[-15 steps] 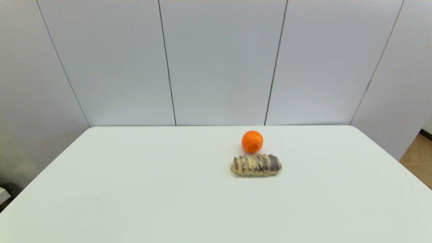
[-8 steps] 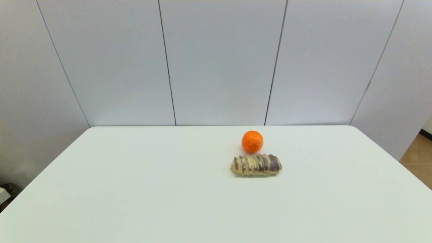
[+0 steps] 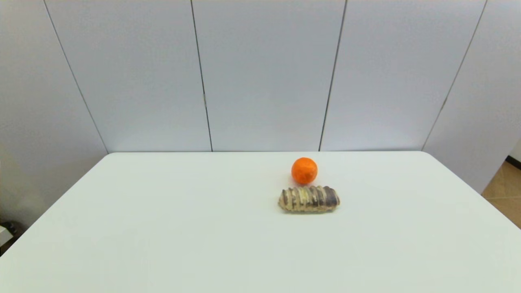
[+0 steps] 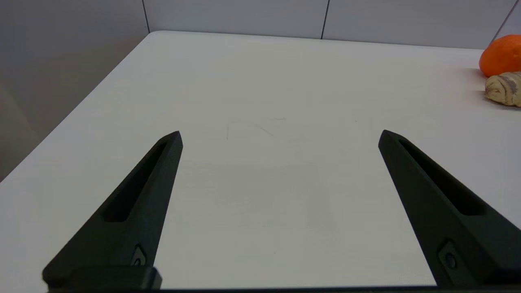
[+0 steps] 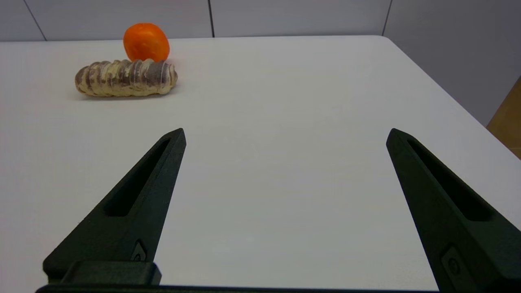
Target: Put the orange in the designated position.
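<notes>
Near edge of the desk (image 3: 163, 244): both grippers are held low over it, neither seen from the head camera. Left gripper (image 4: 280, 136) fingers spread wide, nothing between them. Right gripper (image 5: 286, 134) likewise released and empty.

Mid-desk, right of centre: the bread roll (image 3: 309, 199) is laid with its long axis parallel to the near edge. It is placed directly between the near edge and the target.

Just behind it, towards the far edge: the orange (image 3: 304, 170), resting on the desk, very close to the roll; whether contact is made cannot be told. It is round, so no preferred grasp axis.

Key relation: from the right wrist view the orange (image 5: 146, 41) is found ahead of the fingers and off towards the robot's left, behind the roll (image 5: 126, 77). From the left wrist view it is only caught at the frame margin, far off to the robot's right. The right arm is judged nearer and better aligned.

Pose: both arms are parked, fingers pointed forward and slightly down at the desk.

The designated position is not marked on the desk. A reach over the roll is likely needed; risk of the roll being clipped.
</notes>
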Motion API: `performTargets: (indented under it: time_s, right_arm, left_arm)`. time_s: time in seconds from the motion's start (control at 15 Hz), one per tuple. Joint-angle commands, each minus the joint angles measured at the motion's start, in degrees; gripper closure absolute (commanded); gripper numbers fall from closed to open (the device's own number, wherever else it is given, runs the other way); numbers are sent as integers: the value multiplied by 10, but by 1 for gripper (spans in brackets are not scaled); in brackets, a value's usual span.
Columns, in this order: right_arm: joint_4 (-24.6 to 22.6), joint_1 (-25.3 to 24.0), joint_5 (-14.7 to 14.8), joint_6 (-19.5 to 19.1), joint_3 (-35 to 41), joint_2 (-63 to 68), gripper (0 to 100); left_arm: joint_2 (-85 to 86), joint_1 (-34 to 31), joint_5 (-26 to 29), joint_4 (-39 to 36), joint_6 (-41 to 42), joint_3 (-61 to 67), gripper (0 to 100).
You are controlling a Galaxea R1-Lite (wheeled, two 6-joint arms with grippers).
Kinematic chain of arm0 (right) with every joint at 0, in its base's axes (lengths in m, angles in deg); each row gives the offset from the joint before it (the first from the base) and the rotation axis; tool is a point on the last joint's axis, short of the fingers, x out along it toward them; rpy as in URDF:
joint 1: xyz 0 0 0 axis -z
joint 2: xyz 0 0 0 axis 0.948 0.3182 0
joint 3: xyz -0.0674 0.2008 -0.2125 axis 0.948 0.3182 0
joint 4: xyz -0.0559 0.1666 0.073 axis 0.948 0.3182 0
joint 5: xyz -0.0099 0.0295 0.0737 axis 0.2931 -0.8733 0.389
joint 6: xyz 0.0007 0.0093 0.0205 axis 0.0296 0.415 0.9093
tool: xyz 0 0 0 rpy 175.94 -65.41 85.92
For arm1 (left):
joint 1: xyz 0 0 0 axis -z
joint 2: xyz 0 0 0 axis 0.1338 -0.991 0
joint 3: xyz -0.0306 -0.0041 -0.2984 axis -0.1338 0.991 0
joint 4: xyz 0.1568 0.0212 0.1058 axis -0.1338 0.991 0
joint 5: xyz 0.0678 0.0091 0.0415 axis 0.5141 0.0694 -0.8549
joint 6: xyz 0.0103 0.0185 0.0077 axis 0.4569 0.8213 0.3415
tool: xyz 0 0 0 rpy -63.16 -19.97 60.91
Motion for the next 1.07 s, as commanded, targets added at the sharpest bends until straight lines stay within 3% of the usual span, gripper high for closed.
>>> performTargets:
  time_s: [0.07,1.07]
  right_arm:
    - [0,0,0,-1,0,1,0]
    - [0,0,0,3,0,1,0]
  left_arm:
    - [0,0,0,0,-1,0,0]
    - [0,0,0,0,-1,0,0]
